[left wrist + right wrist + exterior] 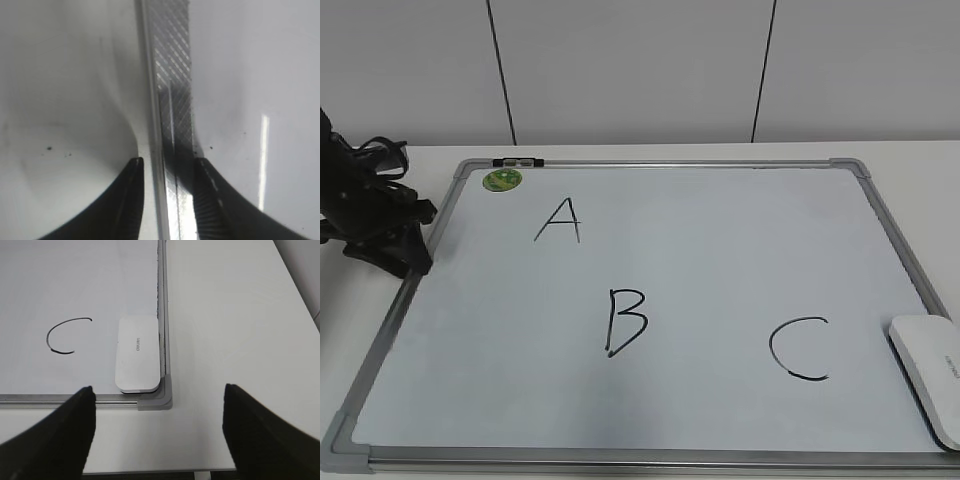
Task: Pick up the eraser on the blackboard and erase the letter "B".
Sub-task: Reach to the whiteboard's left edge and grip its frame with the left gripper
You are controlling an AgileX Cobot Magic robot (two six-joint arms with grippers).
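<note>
The blackboard [720, 270] is a white board with a grey frame lying flat on the table. The black letter "B" [625, 322] is drawn near its middle. The white eraser [930, 375] lies in the board's near right corner, against the frame; it also shows in the right wrist view [137, 352]. My right gripper [158, 387] is open and empty, above the table just in front of that corner, and is out of the exterior view. My left gripper [167, 162] has its jaws on either side of the board's left frame rail [172, 100]; its arm [380, 225] shows at the left edge.
A black "A" [558, 220] is above and left of the B, and a black "C" [800, 348] is to its right, next to the eraser. A round green sticker [503, 180] sits at the far left corner. The white table [230, 315] extends right of the board.
</note>
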